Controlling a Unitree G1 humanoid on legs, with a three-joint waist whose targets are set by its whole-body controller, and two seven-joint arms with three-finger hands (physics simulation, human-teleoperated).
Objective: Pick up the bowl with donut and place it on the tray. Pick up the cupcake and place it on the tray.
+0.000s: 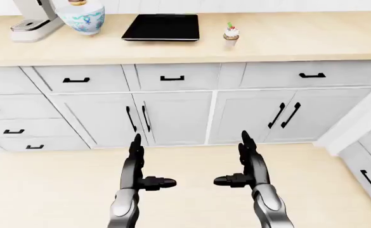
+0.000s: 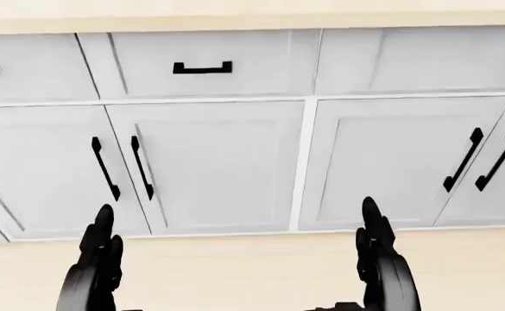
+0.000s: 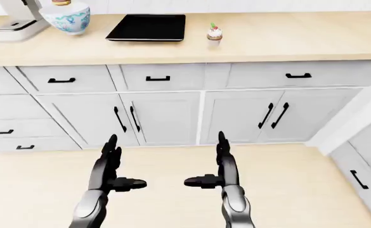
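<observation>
Hands are seen low in the left-eye view, held out over the pale wood floor. The left hand is in the lower middle-left of the frame, and the right hand is in the lower middle-right. The fingers of both hands are spread apart, with the thumbs pointed in at each other, and nothing is held in either one. The two hands are kept well apart from each other.

A long wood counter is seen across the top of the frame. The black tray is laid flat on it, near the top middle. The cupcake is stood just to the right of the tray, not touching it. It is white on top with a bit of red and green. The bowl with the donut is shown in both eye views.

The white and blue bowl is placed at the upper left, left of the tray. A pale machine is stood beside it at the far upper left.

White cabinets with black handles are seen under the counter. In the head view, mostly these doors are shown, with the fingertips at the bottom.
</observation>
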